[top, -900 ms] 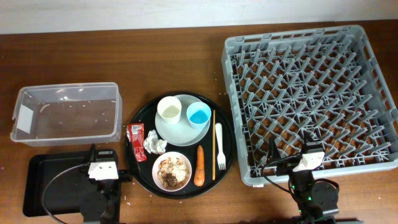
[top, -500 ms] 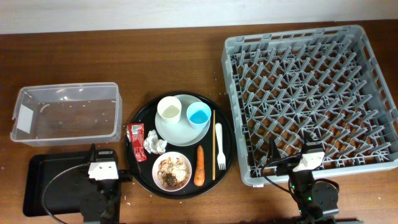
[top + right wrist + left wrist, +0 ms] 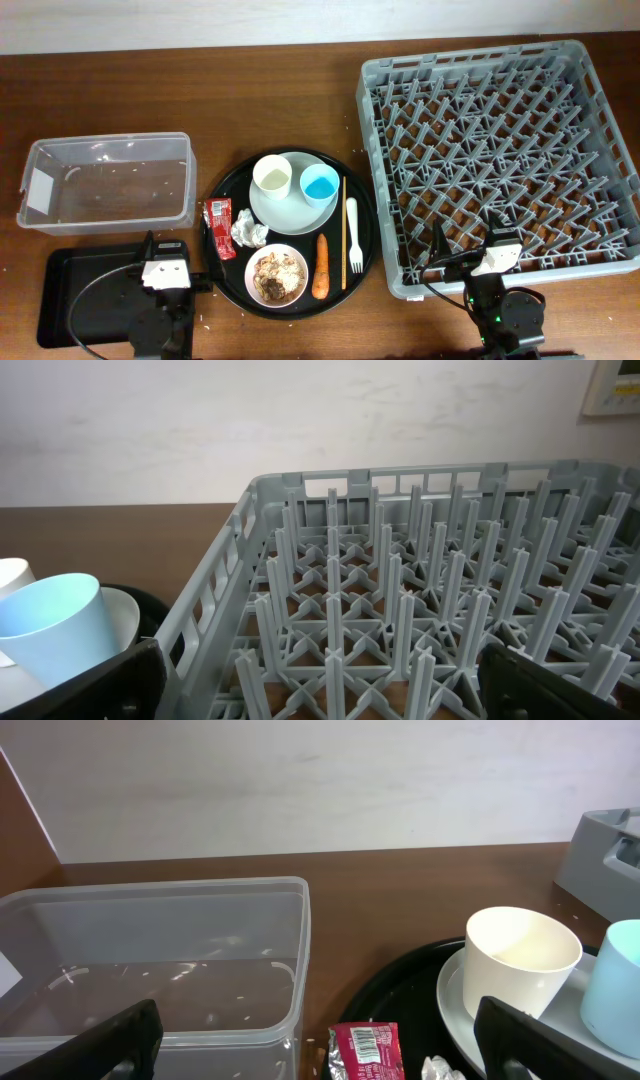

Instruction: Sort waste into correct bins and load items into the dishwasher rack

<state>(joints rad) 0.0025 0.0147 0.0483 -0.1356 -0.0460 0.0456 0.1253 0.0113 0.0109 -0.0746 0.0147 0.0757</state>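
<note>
Both tools sit at the near edge of the table, jaws spread wide and holding nothing. Your left tool is above the right end of the shallow black tray, and your right tool is at the near rim of the dishwasher rack. Nothing looks sorted yet.

The red snack wrapper is the waste closest to your left tool (the crumpled tissue lies just beside it on its right). It rests at the left edge of the round tray, to the right of that tool and a little farther away, with its long axis running near to far. Your left arm is plainly the nearer one, so I'd start there. The clear tub lies farther off on the left.
</note>
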